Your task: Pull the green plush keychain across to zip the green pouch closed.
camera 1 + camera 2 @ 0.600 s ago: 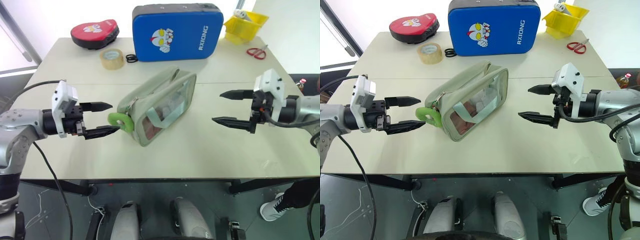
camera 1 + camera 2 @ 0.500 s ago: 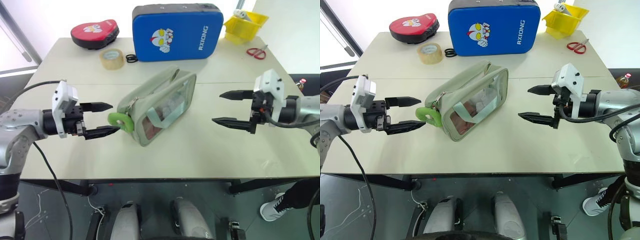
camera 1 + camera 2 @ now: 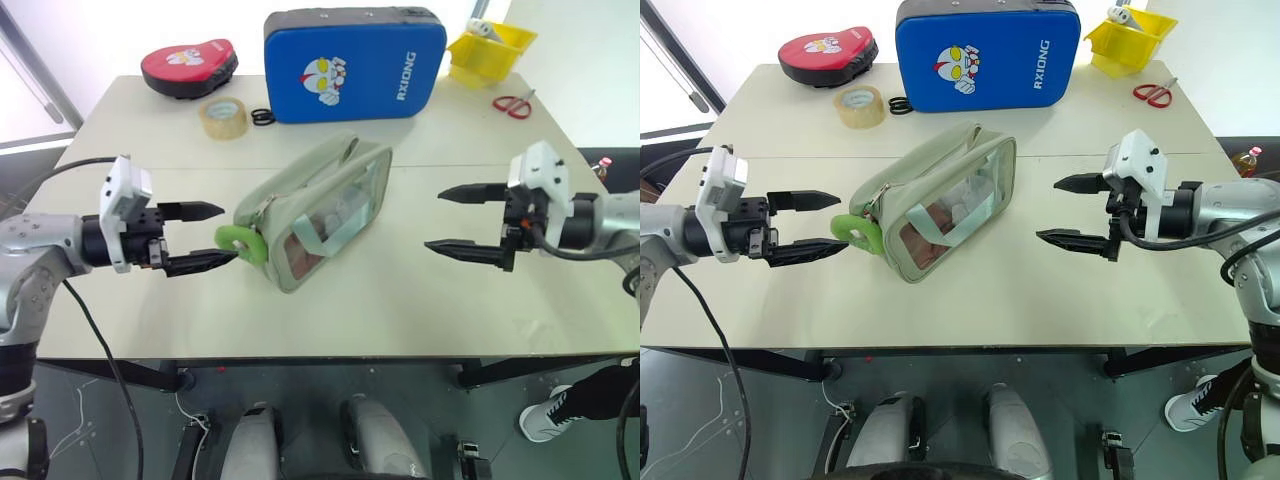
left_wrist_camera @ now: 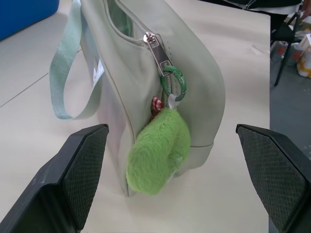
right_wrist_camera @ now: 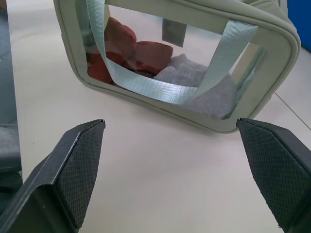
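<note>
On a beige table [image 3: 400,300], a sage-green fabric pouch [image 3: 318,210] with fuzzy lime-green ring keychain [image 3: 240,243] sits between wide-open, empty left gripper [image 3: 204,236] and right gripper [image 3: 452,219].

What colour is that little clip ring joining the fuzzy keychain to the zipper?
Green, a darker glossy green than the lime green plush keychain. The clip ring shows best in the left wrist view.

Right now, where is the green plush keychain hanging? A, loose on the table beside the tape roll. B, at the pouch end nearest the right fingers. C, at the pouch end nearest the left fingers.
C: the green plush keychain hangs off the green pouch end just ahead of the open left fingers.
</note>
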